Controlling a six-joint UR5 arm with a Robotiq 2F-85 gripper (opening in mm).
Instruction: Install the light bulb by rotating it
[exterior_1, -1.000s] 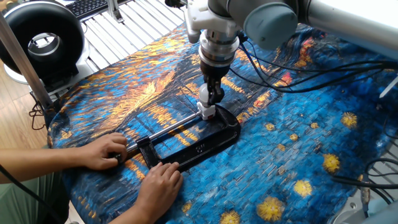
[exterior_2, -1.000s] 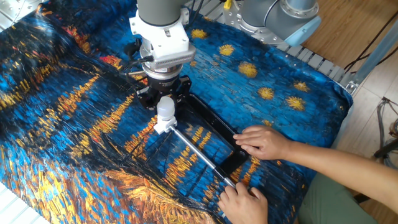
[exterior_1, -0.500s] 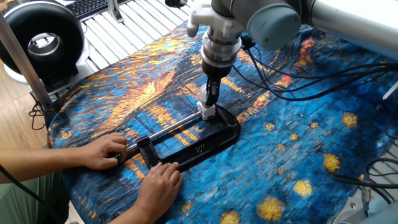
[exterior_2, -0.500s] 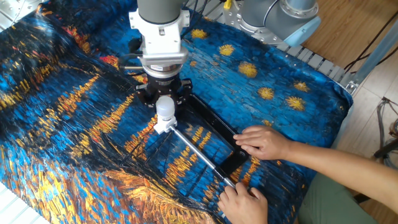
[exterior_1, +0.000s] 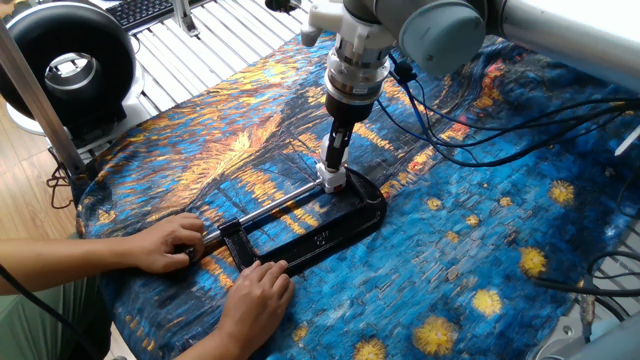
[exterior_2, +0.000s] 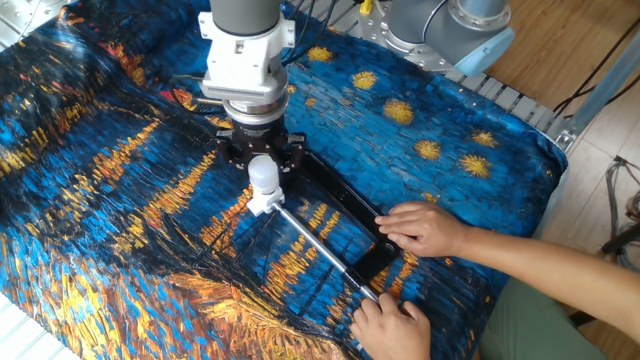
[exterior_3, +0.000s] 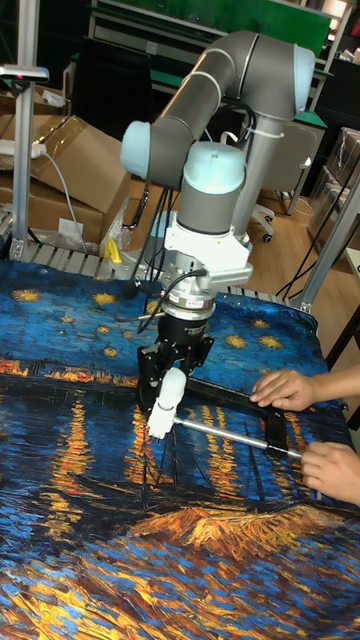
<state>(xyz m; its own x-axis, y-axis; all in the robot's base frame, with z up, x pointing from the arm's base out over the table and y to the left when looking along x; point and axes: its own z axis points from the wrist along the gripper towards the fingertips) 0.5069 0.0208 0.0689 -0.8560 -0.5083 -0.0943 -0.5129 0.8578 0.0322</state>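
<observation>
My table has a blue and orange painted cloth spread over it. A black clamp lies flat on the cloth. A white block sits at the clamp's far end. Black cables hang above the cloth.

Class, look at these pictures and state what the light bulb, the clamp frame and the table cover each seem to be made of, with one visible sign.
Light bulb: frosted white glass or plastic; matte, opaque dome.
Clamp frame: probably black painted metal, with a faint sheen; its bar looks like bare shiny steel.
Table cover: apparently printed fabric; it wrinkles and drapes at the edge.
</observation>
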